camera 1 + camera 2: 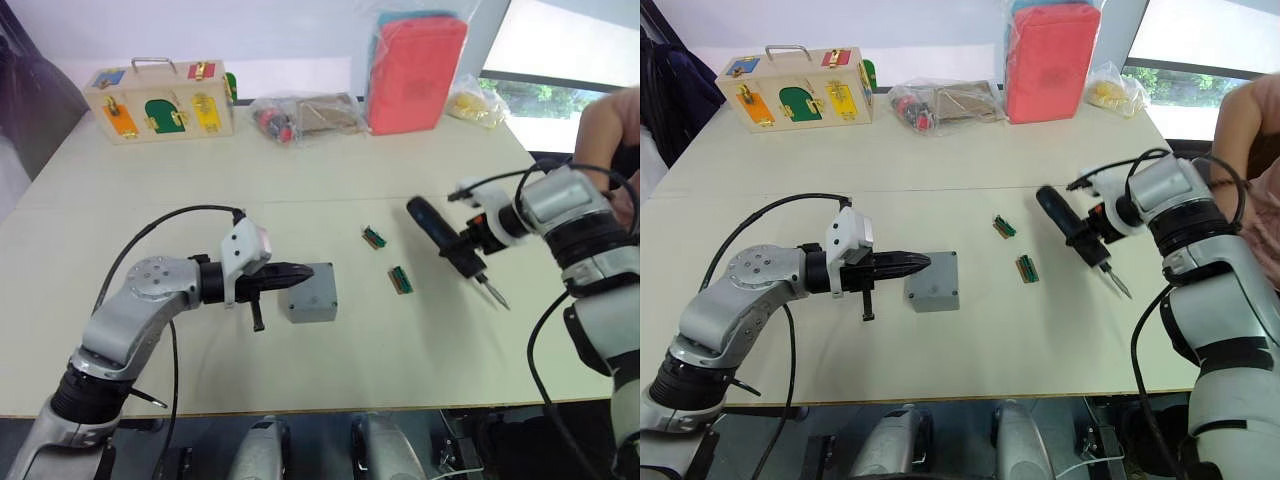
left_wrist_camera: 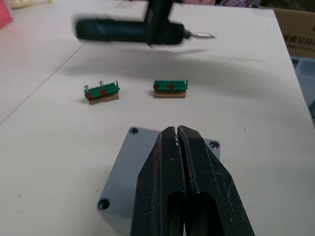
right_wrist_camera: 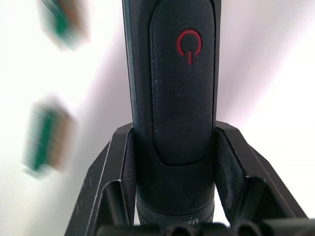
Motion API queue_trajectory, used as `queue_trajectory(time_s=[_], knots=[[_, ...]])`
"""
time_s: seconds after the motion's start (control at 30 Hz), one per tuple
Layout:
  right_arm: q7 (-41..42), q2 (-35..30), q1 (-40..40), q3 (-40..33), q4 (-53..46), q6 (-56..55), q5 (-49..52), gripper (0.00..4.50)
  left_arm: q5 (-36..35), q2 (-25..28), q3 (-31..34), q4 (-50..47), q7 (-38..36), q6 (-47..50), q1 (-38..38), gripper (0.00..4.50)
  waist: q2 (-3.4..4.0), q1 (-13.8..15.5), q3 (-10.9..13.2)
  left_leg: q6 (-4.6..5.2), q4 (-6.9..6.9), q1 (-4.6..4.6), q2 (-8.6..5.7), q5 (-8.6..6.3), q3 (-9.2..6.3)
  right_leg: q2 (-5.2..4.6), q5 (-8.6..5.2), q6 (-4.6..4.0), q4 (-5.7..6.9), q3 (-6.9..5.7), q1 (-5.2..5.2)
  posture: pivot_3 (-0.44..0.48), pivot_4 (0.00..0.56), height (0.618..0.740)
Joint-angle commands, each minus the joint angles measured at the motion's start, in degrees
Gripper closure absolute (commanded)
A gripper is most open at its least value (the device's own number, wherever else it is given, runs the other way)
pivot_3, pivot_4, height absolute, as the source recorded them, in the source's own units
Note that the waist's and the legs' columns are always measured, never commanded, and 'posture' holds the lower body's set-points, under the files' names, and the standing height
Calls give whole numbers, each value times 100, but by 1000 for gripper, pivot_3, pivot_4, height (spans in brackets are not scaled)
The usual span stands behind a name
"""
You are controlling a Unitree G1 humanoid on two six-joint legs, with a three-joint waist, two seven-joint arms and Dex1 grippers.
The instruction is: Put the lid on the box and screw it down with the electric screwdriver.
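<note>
2 green connector pieces (image 1: 374, 237) (image 1: 400, 280) mid-table; wooden latch box (image 1: 160, 102), clear bags (image 1: 305, 116), red pouch (image 1: 415, 72) along far edge

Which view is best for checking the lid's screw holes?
Left wrist view: the lid sits on the box close up, with three corner holes visible, though the left gripper covers its middle. The eye views show the box small, corner holes only small dark dots. The right wrist view shows the electric screwdriver.
</note>
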Motion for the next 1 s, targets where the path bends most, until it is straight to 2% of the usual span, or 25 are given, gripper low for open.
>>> queue_trajectory(time_s=[0.03, 0.13, 0.27, 0.33, 0.47, 0.63, 0.7, 1.0], knots=[[-305, 211, 565, -1715, -2272, -353, 893, 2925, -55, 150, 246, 31, -129, -41, -104, 4500, -1, 23, 0, 0, -1, -2, 1, 0, -1, 0, 0, 0, -1, -3, 0, 0, 150, 730], [-701, 1005, 1497, -2646, -3739, -1554, 1416, 2925, -60, 151, 266, 346, -172, 43, -243, 4500, -7, 32, -4, 0, 1, -3, 1, 0, -7, 0, 0, 1, -1, -8, 7, 0, 150, 730], [-1688, 2390, 2257, -3207, -4744, -2182, 1974, 2925, 97, 143, 42, 581, -364, -21, -369, 4500, -9, 33, -5, -7, 10, 2, -1, 4, -6, -7, 1, 3, 14, -6, 11, 0, 150, 730], [-2041, 3019, 2630, -3228, -5046, -2693, 2123, 2925, 124, 100, -18, 665, -416, 5, -393, 4500, -10, 53, -6, -10, 11, 1, -3, 6, -9, -8, 1, 3, 14, -9, 13, 0, 150, 730], [-2470, 3698, 3165, -2851, -5323, -3361, 2062, 2925, 187, 114, -72, 759, -525, -18, -369, 4500, -11, 23, -6, -11, 10, 1, -5, 6, -7, -12, 1, 3, 13, -5, 13, 0, 150, 730], [-2656, 3856, 3672, -2395, -5369, -3848, 1915, 2925, 287, -58, -250, 856, -495, 45, -495, 4500, -11, 22, -6, -12, 9, 6, -3, 7, -8, -5, 0, 1, 18, -6, 13, 0, 150, 730], [-2773, 3885, 3802, -2280, -5330, -3975, 1857, 2925, 553, -204, -460, 1125, -402, -88, -553, 4500, -11, 18, -6, -12, 9, 6, -4, 7, -7, -4, 0, 1, 19, -6, 13, 0, 150, 730], [-2903, 3610, 4354, -1966, -5306, -4144, 1696, 2925, 1072, -396, -785, 1510, -401, -497, -425, 4500, -13, 20, -9, -12, 9, 9, -4, 7, -7, -4, -1, 1, 22, -5, 13, 0, 150, 730]])
